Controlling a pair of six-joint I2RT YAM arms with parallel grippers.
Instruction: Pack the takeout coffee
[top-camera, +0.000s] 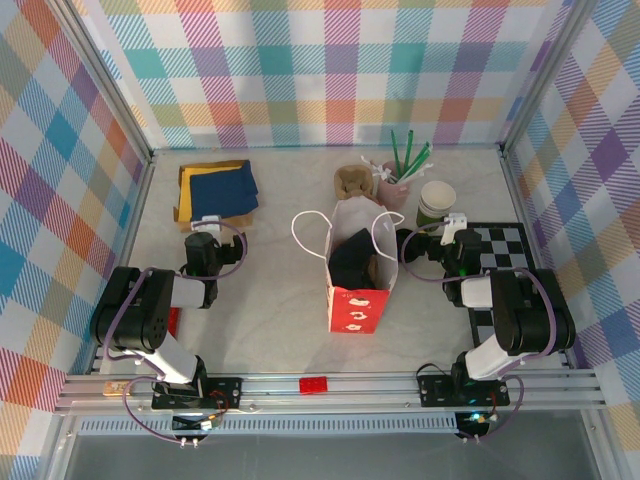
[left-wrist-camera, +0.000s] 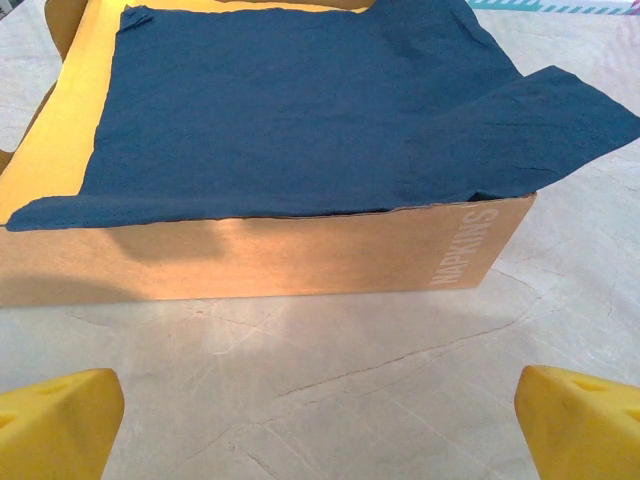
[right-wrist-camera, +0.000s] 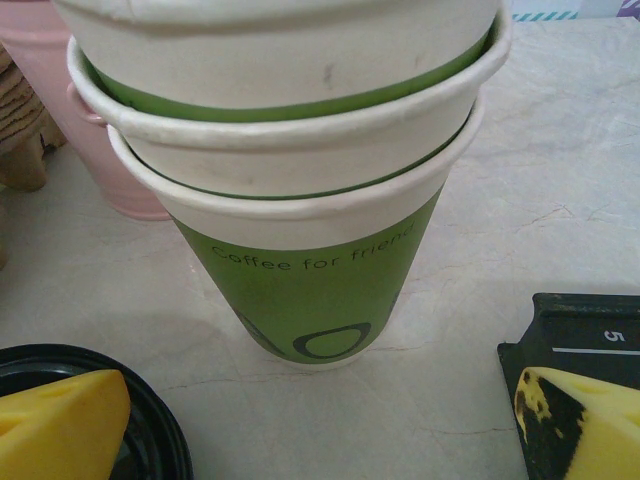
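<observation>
Nearest the lens, the yellow fingers (right-wrist-camera: 60, 425) of the right gripper (right-wrist-camera: 320, 430) are seen in the bottom corners of the right wrist view. They're spread wide, with nothing between them but bare table (right-wrist-camera: 560, 180). Dead centre of that frame a stack of empty green cups (right-wrist-camera: 300, 200) is faced, which isn't what's wanted.

The coffee (right-wrist-camera: 150, 425) is only given away by its black lid (right-wrist-camera: 60, 358), tucked in the lower left corner and partly hidden behind the finger on that side. The cup body can't be made out. So the coffee is sat off at the left edge of the jaws, not between them. Whether it's touched by that finger can't be told.

The step in hand is probably lining up the pick. The gripper should be slid toward the lower left until the lid is centred in the gap. Then it should be lowered so the paper wall below the lid is pinched gently and nothing gets crushed or popped off. The stack and the pink cup (right-wrist-camera: 40, 120) are best steered clear of.

The paper bag (top-camera: 357, 265) is stood open mid-frame in the top view. The left gripper (left-wrist-camera: 320, 430) is wide open too, empty, in front of the napkin box (left-wrist-camera: 250, 260).
</observation>
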